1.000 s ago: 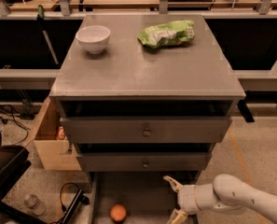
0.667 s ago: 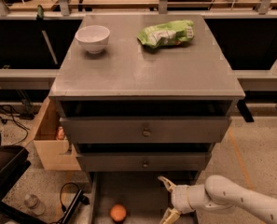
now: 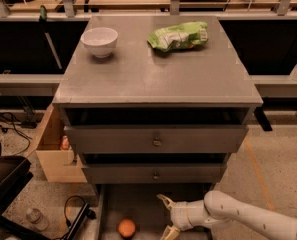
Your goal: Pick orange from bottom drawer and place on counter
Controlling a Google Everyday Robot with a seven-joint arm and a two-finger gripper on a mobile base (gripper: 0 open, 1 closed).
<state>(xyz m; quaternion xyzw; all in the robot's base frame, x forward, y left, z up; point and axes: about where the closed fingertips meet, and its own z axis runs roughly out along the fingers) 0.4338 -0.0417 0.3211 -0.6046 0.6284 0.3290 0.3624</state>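
The orange [image 3: 126, 228] lies on the grey floor of the open bottom drawer [image 3: 143, 209], near its left side at the lower edge of the view. My gripper [image 3: 166, 215] reaches in from the right over the drawer, its two pale fingers spread open, a short way right of the orange and not touching it. The white arm [image 3: 248, 219] runs off to the lower right. The grey counter [image 3: 158, 69] tops the cabinet above two closed drawers with round knobs.
A white bowl [image 3: 99, 40] stands at the counter's back left and a green snack bag [image 3: 179, 36] at the back right. A wooden box [image 3: 55, 151] sits left of the cabinet. Cables and a bottle [image 3: 35, 216] lie on the floor at left.
My gripper has moved left across the bottom drawer, closer to the orange. The orange, bowl and bag have not moved.
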